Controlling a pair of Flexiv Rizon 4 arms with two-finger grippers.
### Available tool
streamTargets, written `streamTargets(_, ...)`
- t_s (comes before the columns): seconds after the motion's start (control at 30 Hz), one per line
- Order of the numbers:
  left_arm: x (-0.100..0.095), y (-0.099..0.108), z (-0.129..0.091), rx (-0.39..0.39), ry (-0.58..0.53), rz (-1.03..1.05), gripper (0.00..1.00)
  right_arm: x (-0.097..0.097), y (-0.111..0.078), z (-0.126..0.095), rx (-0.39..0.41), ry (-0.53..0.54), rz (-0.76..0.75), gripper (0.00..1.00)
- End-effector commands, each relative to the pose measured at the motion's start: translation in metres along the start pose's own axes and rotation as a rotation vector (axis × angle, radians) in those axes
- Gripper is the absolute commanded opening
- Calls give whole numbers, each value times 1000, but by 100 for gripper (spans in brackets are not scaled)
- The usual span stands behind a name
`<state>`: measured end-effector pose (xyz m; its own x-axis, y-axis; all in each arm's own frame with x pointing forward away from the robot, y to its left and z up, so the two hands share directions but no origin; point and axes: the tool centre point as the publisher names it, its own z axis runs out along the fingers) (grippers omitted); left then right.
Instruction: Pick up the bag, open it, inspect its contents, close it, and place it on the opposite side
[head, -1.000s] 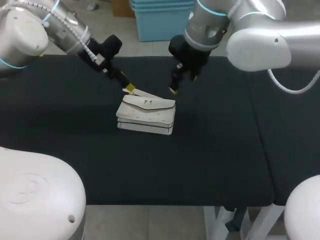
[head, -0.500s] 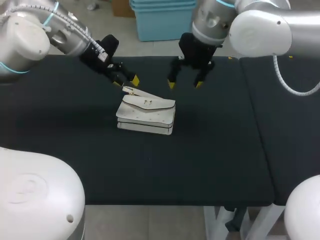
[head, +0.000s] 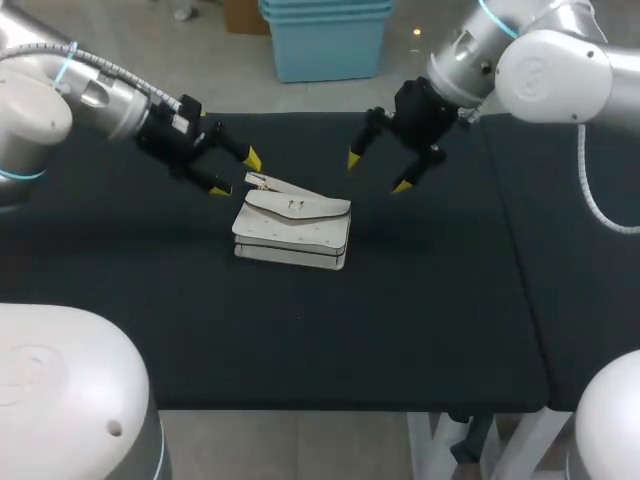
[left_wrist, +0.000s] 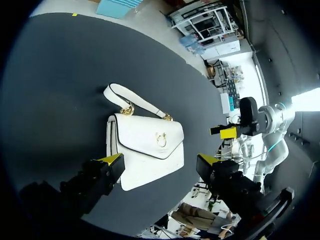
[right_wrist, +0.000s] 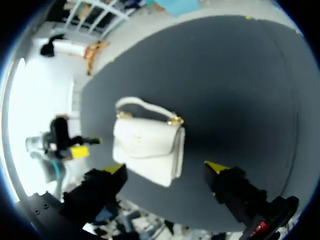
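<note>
bag: white handbag (head: 292, 230) lies flat mid-surface (head: 430, 300), flap closed, strap (head: 272, 184) on its far side.
jaws: left jaws and right jaws both released, hovering either side, holding nothing.
step: pick-up, we judge; we'd pinch the strap, not the flap.
writing: none we can read.

The left gripper (head: 235, 174) and right gripper (head: 376, 173) have backed off the bag (head: 292, 232) — jaws now spread wide.
</note>
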<state>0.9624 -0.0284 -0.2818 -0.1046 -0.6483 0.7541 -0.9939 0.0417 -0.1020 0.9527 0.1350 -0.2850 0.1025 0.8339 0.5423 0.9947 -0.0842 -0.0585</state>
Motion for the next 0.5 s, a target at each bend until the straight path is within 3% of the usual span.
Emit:
streamTargets(0.03, -5, 3, -2, -26, 90, -409, 100, -5, -6, 14, -69, 333, 278, 100)
streamTargets(0.33, -27, 8, 1, -64, 12, -342, 100, 1, -12, 36, -119, 391, 340, 100)
streamTargets(0.4, -34, 6, 7, -56, -48, -309, 100, 1, -12, 39, -144, 352, 335, 100)
streamTargets(0.5, -34, 6, 7, -56, -48, -309, 100, 1, -12, 39, -144, 352, 335, 100)
